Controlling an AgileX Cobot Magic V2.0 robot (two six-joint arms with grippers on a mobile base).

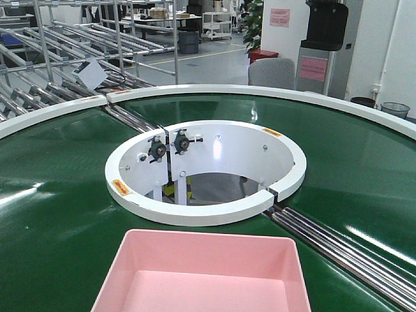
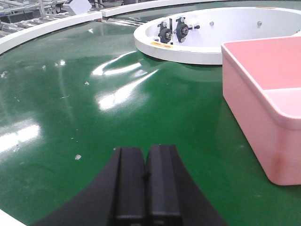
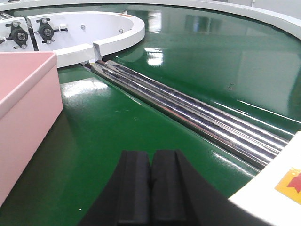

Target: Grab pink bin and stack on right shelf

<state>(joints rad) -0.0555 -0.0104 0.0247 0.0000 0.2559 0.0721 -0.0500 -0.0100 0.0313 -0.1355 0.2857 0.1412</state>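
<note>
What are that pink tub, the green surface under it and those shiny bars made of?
Pink tub: looks like moulded plastic, smooth matte walls, rounded rim.
Green surface: probably rubbery or vinyl belting, glossy with light reflections.
Bars: polished metal, likely steel, mirror-like streaks.

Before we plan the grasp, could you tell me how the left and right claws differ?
The left claw sits left of the pink bin; the right claw sits right of it. The left claw faces green belt; the right claw faces steel rollers. Both are shut and empty.
</note>
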